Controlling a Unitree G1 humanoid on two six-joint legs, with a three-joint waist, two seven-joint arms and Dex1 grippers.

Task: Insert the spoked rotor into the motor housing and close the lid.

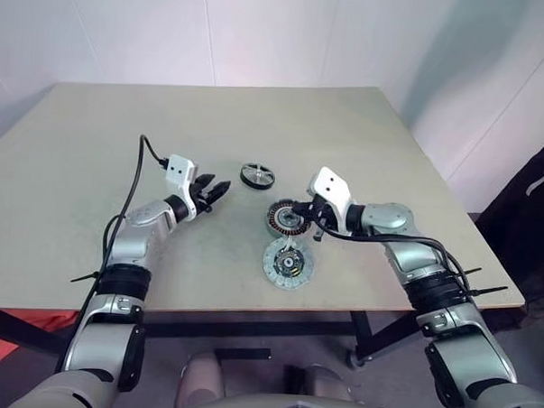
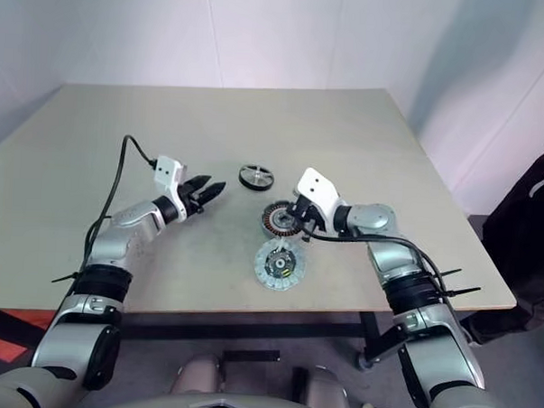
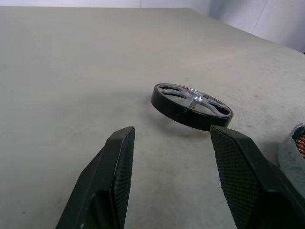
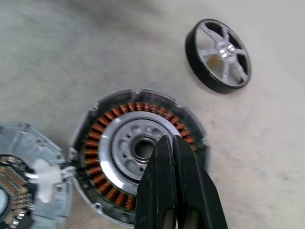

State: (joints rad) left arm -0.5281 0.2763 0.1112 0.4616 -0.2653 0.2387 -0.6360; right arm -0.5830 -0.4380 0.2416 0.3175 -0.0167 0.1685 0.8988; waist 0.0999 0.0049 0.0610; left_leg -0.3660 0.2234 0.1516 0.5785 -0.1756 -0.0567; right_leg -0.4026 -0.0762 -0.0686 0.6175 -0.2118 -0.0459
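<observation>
On the beige bench (image 1: 92, 178), my open left end effector (image 1: 213, 193) faces the spoked rotor (image 1: 257, 175); my closed right end effector (image 4: 174, 143) over the motor housing (image 4: 136, 155) risks scraping its coils.

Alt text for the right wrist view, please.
The shut right pincer sits over the open housing, copper coils ringing its inside. The lid lies against it, and the rotor lies apart on the table.

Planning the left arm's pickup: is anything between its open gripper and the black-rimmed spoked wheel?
Nothing visible. Bare beige table lies between the open left gripper and the black-rimmed, silver-spoked rotor.
</observation>
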